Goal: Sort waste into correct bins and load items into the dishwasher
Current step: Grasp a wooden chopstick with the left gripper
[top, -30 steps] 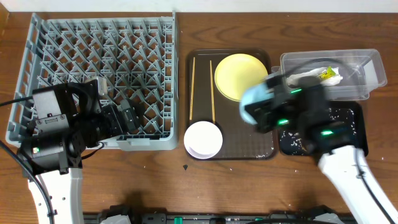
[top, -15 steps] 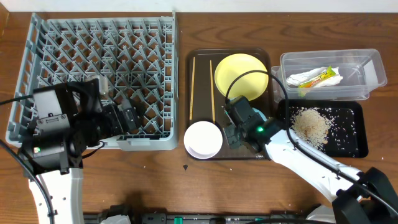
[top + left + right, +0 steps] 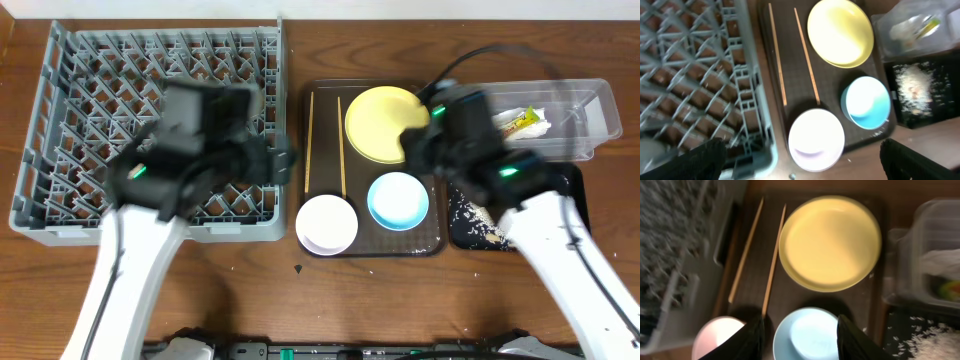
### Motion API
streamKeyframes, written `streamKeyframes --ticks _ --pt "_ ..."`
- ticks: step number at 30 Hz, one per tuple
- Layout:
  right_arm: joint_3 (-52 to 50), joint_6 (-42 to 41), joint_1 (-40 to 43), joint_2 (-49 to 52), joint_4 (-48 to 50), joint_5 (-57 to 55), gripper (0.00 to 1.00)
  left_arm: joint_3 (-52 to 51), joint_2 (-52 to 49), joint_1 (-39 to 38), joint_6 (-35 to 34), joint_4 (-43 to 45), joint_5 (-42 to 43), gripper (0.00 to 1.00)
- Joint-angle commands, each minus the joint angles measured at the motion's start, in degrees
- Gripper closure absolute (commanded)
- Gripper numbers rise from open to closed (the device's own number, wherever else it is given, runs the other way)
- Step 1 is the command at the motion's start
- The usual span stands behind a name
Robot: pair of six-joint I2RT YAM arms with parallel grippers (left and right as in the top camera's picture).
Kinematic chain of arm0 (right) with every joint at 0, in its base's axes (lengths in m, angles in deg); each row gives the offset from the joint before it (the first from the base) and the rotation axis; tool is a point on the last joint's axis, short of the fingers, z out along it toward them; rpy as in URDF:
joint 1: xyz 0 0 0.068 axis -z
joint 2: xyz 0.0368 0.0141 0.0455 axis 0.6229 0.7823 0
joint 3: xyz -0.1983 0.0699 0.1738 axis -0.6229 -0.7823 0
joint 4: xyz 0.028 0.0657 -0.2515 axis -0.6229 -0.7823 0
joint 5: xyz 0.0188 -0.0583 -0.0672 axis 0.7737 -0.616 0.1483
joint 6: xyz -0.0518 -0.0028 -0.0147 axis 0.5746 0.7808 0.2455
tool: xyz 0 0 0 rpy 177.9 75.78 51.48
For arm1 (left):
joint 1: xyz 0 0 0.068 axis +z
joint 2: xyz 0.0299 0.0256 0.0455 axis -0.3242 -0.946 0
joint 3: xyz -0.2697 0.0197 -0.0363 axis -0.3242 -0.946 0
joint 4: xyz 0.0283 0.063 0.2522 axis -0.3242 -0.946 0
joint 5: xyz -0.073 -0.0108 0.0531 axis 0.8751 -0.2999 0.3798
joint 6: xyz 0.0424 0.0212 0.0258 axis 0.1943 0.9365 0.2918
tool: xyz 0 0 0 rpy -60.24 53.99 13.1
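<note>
Since half a second ago your right arm has left the light blue bowl (image 3: 398, 200) standing upright on the brown serving tray (image 3: 325, 130), in front of the yellow plate (image 3: 380, 122) and just right of the white bowl (image 3: 326, 224). The arm has risen and pulled back over the plate's right edge. In the wrist view your right fingers (image 3: 752, 337) are spread apart and released, with the blue bowl below the gap and nothing held.

Your left arm has swung from the front left corner of the dish rack (image 3: 100, 80) to its right-hand part, and it is blurred in the overhead view. The left fingers (image 3: 700, 162) are also wide apart and empty.

The two chopsticks (image 3: 309, 140) lie side by side along the tray's left part. The white bowl sits at the tray's front left corner.

The napkin (image 3: 940, 262) and snack wrapper (image 3: 521, 120) lie in the clear tub (image 3: 590, 110). The rice (image 3: 912, 87) is scattered in the black tray (image 3: 940, 107). Seen from overhead, your right arm hides the tub's left end and much of the black tray. All of it rests on the wooden worktop (image 3: 300, 300).
</note>
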Motion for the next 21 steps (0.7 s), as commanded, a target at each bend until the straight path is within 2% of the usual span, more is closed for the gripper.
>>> streamKeyframes --ticks 1,6,10,14,21 --pt "3.0 0.0 5.9 -0.1 -2.3 10.5 0.55 3.6 -10.9 -5.0 -1.1 0.6 -9.9 0.01" --pt "3.2 -0.1 11.8 0.0 -5.1 18.4 0.55 12.5 -26.7 -8.4 -1.0 1.5 -8.7 0.02" --pt "3.2 0.0 11.9 0.0 -6.9 18.3 0.54 13.4 -33.4 -10.0 -0.9 9.2 -6.1 0.02" --pt "3.1 0.0 11.2 0.0 -7.1 18.4 0.55 13.4 -38.6 -11.3 -1.0 14.4 -7.1 0.23" --pt "3.1 0.0 10.9 0.0 -7.1 18.1 0.57 13.4 -48.3 -12.4 -7.9 16.9 -9.7 0.38"
